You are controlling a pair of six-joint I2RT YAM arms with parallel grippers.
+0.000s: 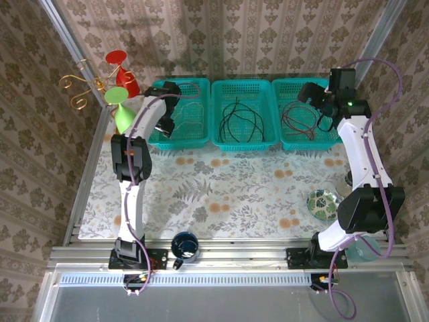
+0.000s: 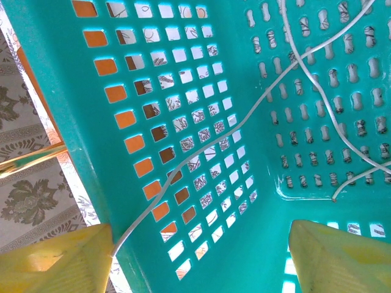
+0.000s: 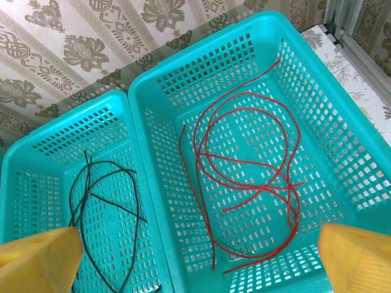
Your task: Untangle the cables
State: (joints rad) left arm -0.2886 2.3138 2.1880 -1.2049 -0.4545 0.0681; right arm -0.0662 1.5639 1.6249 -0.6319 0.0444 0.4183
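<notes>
Three teal baskets stand in a row at the back of the table. A pale white cable [image 2: 208,137] lies in the left basket [image 1: 194,137]; one strand climbs the basket's wall and ends against my left gripper's yellow finger [image 2: 67,259]. My left gripper [image 2: 201,244] reaches down into this basket, its jaws wide apart and open. The black cable [image 1: 241,119] lies in loops in the middle basket [image 1: 244,144]. A red cable [image 3: 244,165] lies coiled in the right basket [image 3: 342,152]. My right gripper [image 3: 198,244] hovers open above the right basket, holding nothing.
A green cone [image 1: 120,107], a red cone [image 1: 122,70] and a gold wire stand [image 1: 84,87] are at the back left. A dark blue mug [image 1: 184,246] sits at the near edge. A patterned bowl [image 1: 324,203] lies by the right arm.
</notes>
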